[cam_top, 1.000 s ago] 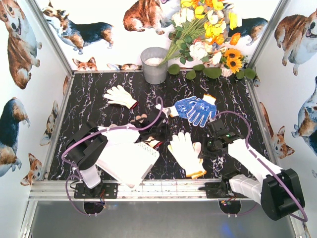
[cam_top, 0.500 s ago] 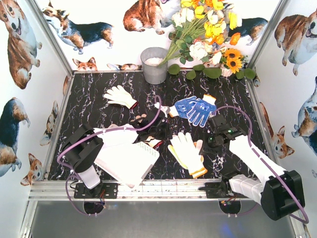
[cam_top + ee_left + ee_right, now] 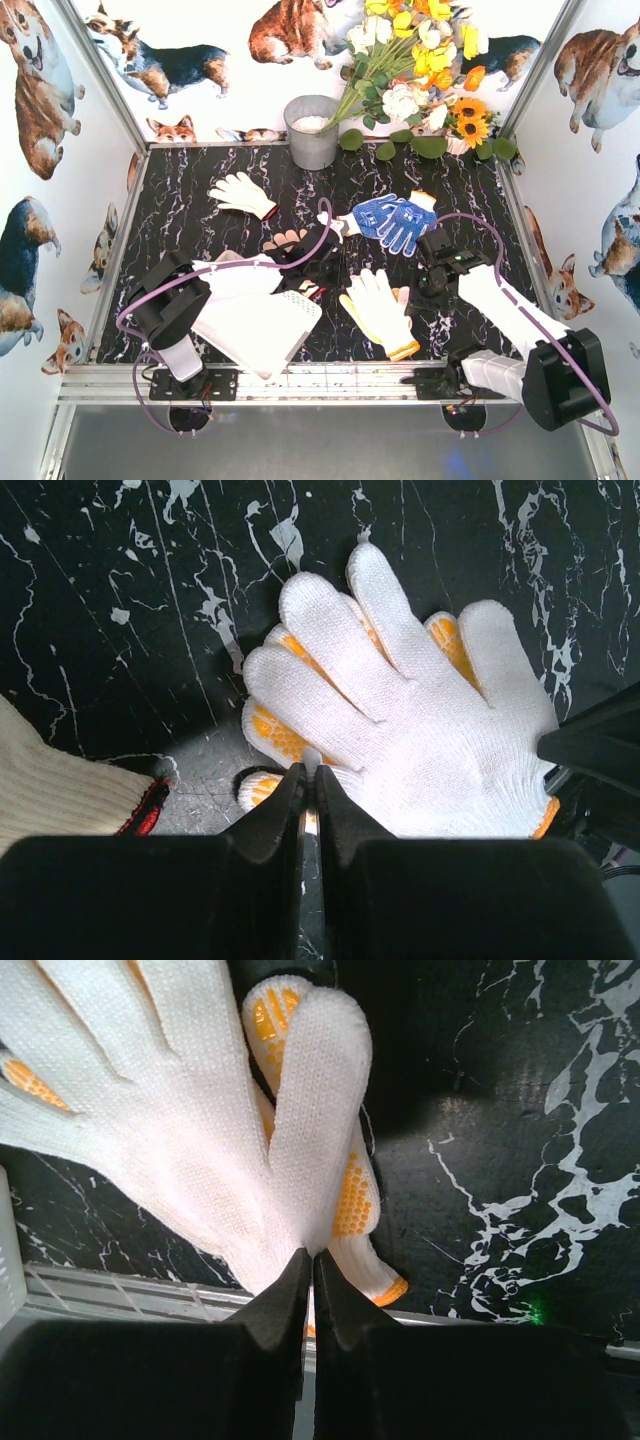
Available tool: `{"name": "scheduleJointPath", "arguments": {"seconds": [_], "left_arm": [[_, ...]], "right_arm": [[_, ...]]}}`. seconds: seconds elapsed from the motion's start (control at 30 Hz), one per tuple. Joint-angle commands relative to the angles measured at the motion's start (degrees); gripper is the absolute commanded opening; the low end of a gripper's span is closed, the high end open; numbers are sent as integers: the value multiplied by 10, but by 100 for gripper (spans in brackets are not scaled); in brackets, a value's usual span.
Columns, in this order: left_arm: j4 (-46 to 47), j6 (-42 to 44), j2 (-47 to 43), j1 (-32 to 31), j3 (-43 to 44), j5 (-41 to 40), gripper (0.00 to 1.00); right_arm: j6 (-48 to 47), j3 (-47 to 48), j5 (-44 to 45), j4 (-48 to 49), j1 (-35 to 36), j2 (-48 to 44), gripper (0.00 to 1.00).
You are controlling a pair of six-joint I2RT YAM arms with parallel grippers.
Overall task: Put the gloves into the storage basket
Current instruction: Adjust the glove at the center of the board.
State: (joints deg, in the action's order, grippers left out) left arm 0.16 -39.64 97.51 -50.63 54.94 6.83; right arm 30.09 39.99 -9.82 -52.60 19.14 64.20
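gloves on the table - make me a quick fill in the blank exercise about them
1. The two dotted gloves lying side by side are ___.
2. The lone white glove at the far left has a ___ cuff.
3. The storage basket sits under the ___ arm.
Missing words: blue; red; left.

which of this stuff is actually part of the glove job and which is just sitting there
Part of the job:
- white gloves with orange dots
- blue dotted gloves
- white glove at the far left
- cream glove with a red cuff
- white storage basket

Just lying about:
- grey bucket
- flowers
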Motion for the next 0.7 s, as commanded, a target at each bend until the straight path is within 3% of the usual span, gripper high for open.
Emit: {"name": "scheduleJointPath", "arguments": {"seconds": [0.0,0.67], "left_arm": [[-8,-4,9,-4,-7,-9,0],[-26,-19,16,-33,-11,-19,0]], "right_arm": [[-4,28,25,2,3,12,0],[10,18,61,51,7,56,1]]}}
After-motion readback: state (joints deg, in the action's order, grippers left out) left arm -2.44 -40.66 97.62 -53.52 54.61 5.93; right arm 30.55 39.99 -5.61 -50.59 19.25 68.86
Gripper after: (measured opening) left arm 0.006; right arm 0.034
